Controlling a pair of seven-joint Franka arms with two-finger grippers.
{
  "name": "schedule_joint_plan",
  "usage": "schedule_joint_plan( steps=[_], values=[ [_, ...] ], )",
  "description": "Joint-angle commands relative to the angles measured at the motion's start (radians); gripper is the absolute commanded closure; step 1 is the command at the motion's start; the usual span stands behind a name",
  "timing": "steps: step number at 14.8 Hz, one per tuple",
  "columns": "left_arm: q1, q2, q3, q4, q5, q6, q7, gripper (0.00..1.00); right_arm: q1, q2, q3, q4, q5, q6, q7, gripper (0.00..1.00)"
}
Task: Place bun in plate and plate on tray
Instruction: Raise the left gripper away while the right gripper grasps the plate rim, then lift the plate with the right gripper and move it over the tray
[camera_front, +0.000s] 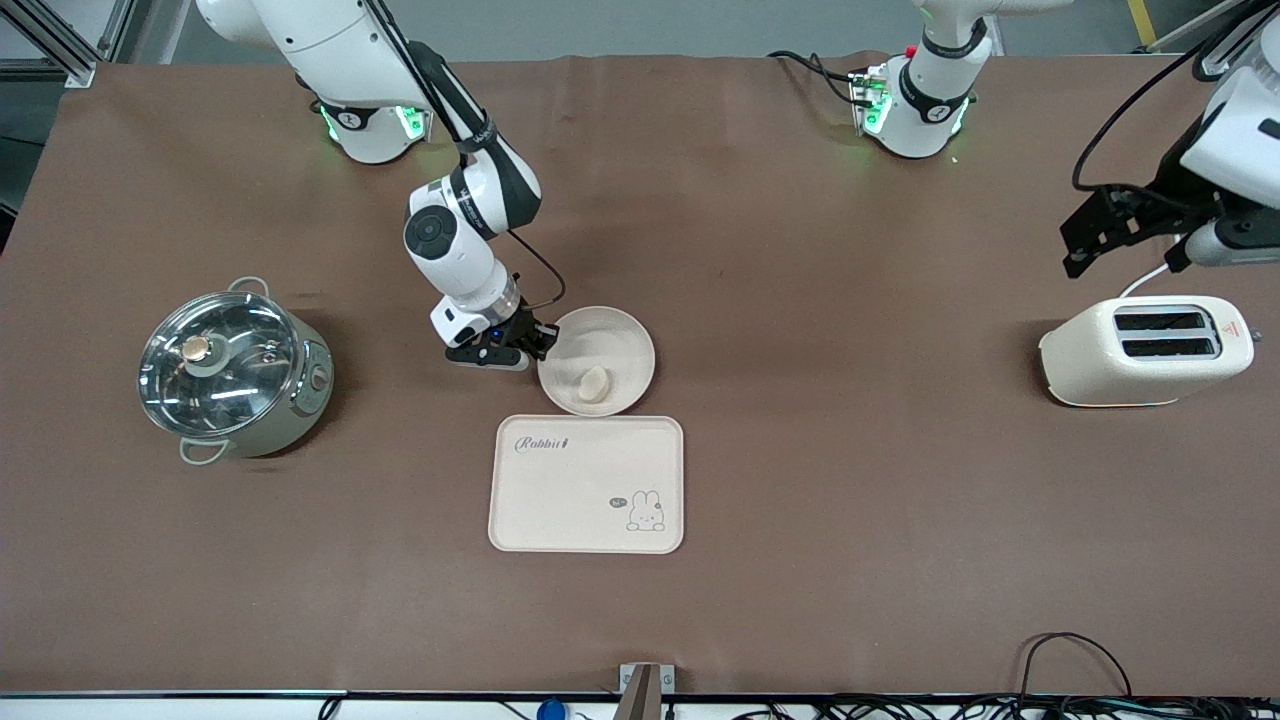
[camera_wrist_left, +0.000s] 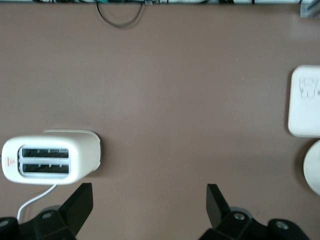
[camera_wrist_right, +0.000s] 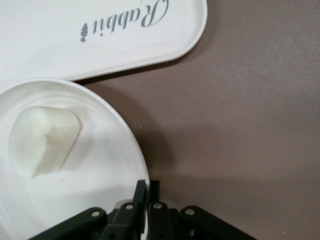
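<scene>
A matt brown covering, faintly creased like cloth or paper, is seen across the table (camera_front: 800, 500). The plate (camera_wrist_right: 120, 165) and the tray (camera_front: 560, 500) are shown in smooth cream material with a faint speckle and a dull sheen. The bun (camera_wrist_right: 45, 142) looks soft and matt. The pot (camera_front: 235, 370) is covered by a glossy glass lid rimmed in polished metal. The toaster (camera_front: 1140, 355) appears in smooth, satin cream plastic.
</scene>
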Motion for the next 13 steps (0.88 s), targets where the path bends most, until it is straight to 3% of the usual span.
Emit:
schedule_joint_plan(
  steps=[1,7,13],
  values=[
    [-0.008,-0.052,0.007,-0.027,-0.037,-0.085,0.018,0.00,0.008,-0.019,0.007,0.005,0.027,-0.028,0.013,1.00],
    [0.004,-0.070,0.008,-0.024,-0.042,-0.105,0.073,0.00,0.008,-0.128,0.067,0.046,0.159,-0.132,0.014,0.99],
    [0.006,-0.070,0.011,-0.022,-0.043,-0.112,0.091,0.00,-0.078,-0.074,0.061,0.194,0.222,-0.151,0.013,1.00]
  ],
)
